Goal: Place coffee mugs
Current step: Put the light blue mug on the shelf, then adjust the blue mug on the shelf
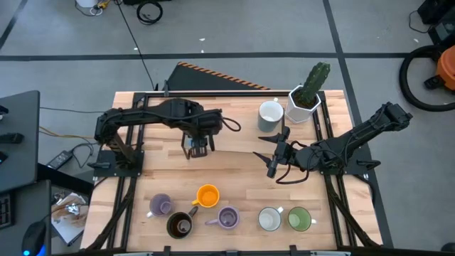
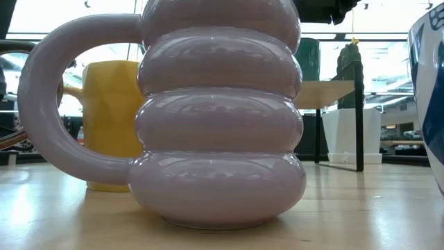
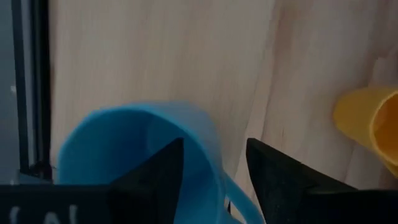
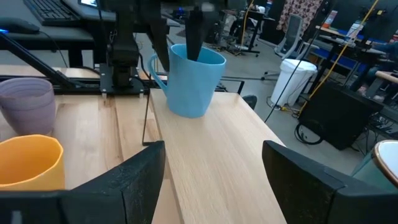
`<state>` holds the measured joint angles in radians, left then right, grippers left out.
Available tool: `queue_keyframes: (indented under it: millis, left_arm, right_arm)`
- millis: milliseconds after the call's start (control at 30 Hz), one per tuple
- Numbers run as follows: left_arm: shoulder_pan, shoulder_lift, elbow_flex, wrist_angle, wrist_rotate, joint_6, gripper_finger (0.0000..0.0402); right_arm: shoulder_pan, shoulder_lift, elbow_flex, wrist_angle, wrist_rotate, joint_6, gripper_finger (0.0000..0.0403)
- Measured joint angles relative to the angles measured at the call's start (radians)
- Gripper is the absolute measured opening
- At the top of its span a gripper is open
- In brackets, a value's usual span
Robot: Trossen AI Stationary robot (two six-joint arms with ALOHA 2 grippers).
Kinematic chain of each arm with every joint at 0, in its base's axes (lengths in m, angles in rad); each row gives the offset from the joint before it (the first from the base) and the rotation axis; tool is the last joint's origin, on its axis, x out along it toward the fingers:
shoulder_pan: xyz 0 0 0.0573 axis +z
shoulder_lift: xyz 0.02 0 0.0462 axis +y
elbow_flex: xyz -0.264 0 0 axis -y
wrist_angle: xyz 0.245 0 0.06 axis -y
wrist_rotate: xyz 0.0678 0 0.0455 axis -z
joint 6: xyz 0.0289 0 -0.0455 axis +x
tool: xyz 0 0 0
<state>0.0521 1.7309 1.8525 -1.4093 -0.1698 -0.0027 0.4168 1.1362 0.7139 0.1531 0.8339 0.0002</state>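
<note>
My left gripper [image 1: 197,148] hangs over the middle of the table, part open around the wall of the blue mug [image 4: 193,81], which the arm hides in the high view. My right gripper [image 1: 274,167] is open and level to the right of it, touching nothing. Along the near edge stand a lavender mug [image 1: 160,205], a dark brown mug [image 1: 179,225], an orange mug [image 1: 207,195], a second lavender mug [image 1: 227,217], a white mug [image 1: 269,219] and a green mug [image 1: 299,218]. Another white mug [image 1: 270,114] stands at the far side. My left gripper [image 3: 214,149] straddles the blue mug's wall at the rim [image 3: 208,146], right beside the handle [image 3: 239,202]. One finger [image 3: 155,177] is inside the mug and the other finger [image 3: 273,180] outside. The fingers come from above, pointing down. The mug is nearly upright; it stands on a raised wooden shelf above the table.
A white hexagonal pot with a green cactus [image 1: 306,99] stands at the far right corner beside the far white mug. Bare wood lies between the two arms and the near row of mugs. Black frame rails [image 1: 121,206] run along the table's left and right sides.
</note>
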Motion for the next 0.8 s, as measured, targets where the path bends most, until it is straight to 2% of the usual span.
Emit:
queue_keyframes:
  millis: [200,433,533,667,800]
  left_arm:
    - [0.0,-0.037,0.027,-0.01,0.005,0.116,0.0183]
    - [0.003,-0.097,0.031,-0.071,-0.011,0.112,0.0183]
    - [0.0,-0.107,0.03,-0.159,-0.028,0.208,0.0183]
    - [-0.004,-0.114,0.018,-0.16,-0.015,0.39,0.0183]
    - [-0.026,-0.115,0.018,-0.161,-0.044,0.481,0.018]
  right_arm:
    - [0.0,0.004,0.0,-0.017,0.0,0.011,0.0274]
    - [0.0,0.009,-0.001,-0.025,-0.001,0.019,0.0274]
    - [0.0,0.009,-0.001,-0.019,-0.001,0.018,0.0274]
    - [0.0,0.01,-0.001,-0.018,-0.001,0.017,0.0274]
    - [0.0,0.01,-0.001,-0.017,-0.001,0.016,0.0274]
